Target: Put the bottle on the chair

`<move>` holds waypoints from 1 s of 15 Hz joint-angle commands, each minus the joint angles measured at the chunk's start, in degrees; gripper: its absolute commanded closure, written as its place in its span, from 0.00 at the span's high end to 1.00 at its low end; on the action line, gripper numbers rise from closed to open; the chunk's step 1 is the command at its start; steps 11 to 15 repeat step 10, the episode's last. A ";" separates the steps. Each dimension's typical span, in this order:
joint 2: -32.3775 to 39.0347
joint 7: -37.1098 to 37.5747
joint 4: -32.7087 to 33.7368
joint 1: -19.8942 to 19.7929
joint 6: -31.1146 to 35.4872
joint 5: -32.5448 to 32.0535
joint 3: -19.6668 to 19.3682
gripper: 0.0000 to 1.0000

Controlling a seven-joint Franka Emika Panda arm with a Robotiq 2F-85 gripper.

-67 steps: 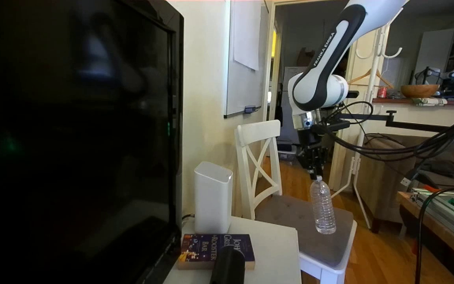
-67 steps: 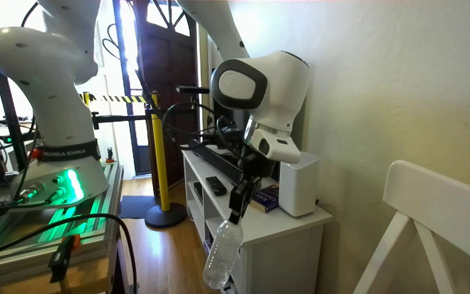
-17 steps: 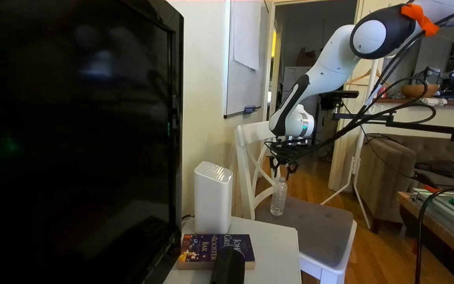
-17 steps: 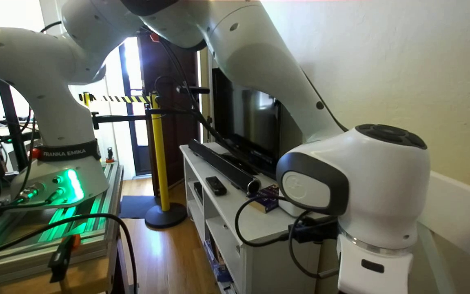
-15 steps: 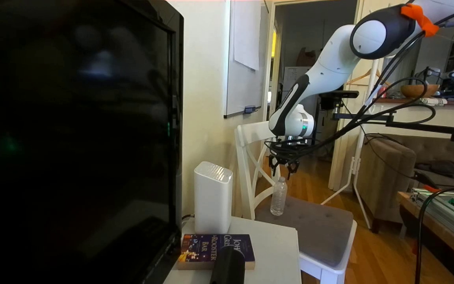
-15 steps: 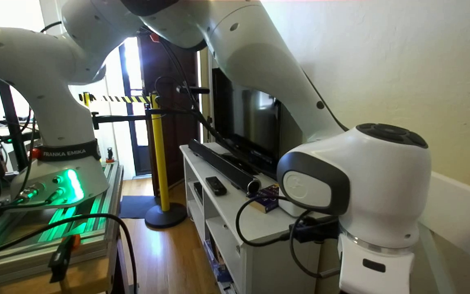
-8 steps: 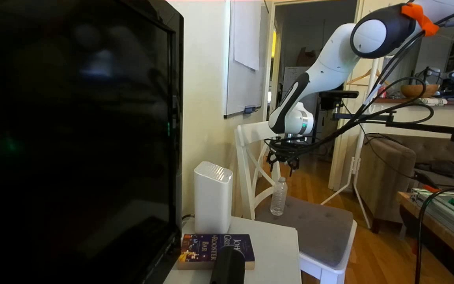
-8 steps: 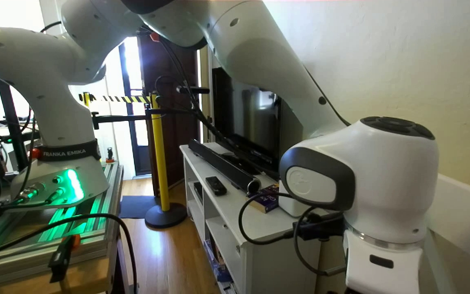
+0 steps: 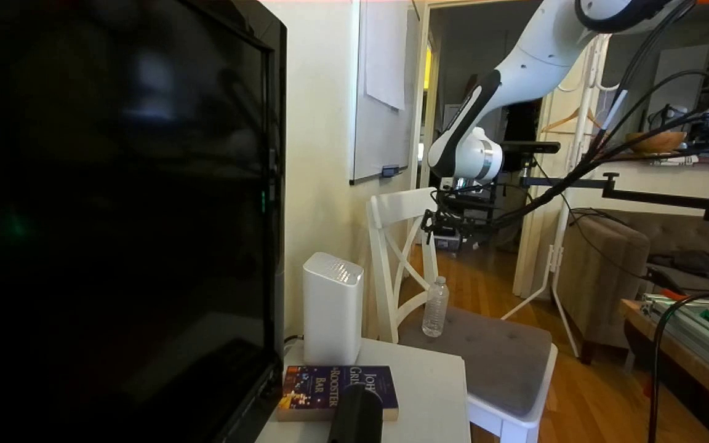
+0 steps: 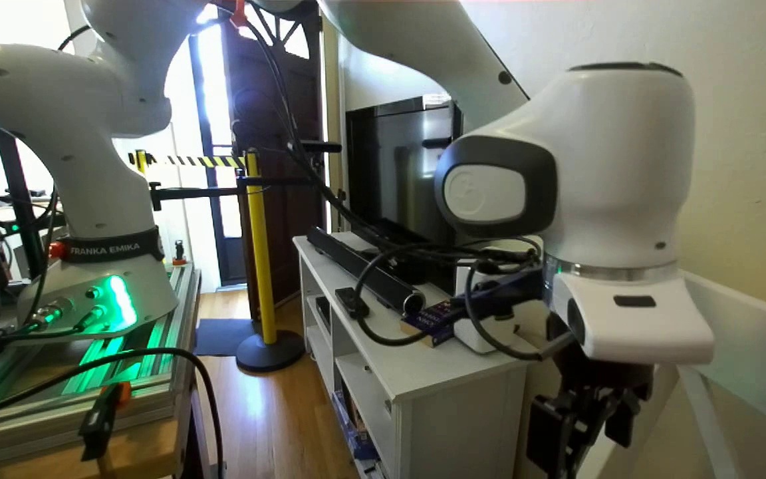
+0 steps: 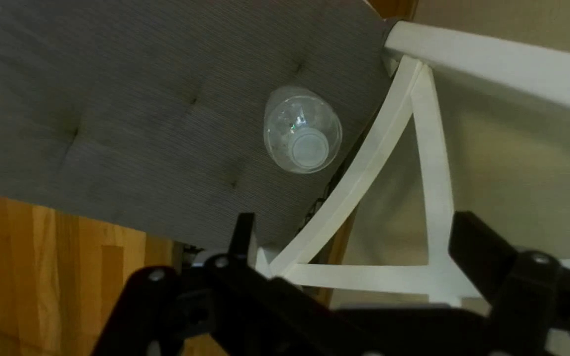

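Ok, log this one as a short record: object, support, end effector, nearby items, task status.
Object: clear plastic bottle, standing upright
Support: white chair, bottle on its grey seat near the backrest
End effector: gripper, open, holding nothing, raised above the bottle and apart from it
Nearby items: book lying beside a white canister on a white cabinet
Task status: looks complete, since the bottle rests on the chair

Black band on robot base, left: "FRANKA EMIKA", pale letters
Paperback cover, left part: "ROOSTER BAR"
Paperback cover, right part: "JOH" and "GRI", cut off by soundbar
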 commanded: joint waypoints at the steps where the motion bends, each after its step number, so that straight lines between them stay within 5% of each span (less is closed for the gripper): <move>1: -11.56 -7.18 -13.69 3.55 4.46 -4.80 -0.70 1.00; 5: -21.82 -12.56 -24.36 7.97 6.06 -11.13 -1.64 1.00; 6: -14.53 -9.68 -15.85 5.59 4.23 -8.24 -0.62 1.00; 15: -15.73 -9.72 -17.04 6.00 4.28 -8.44 -0.68 1.00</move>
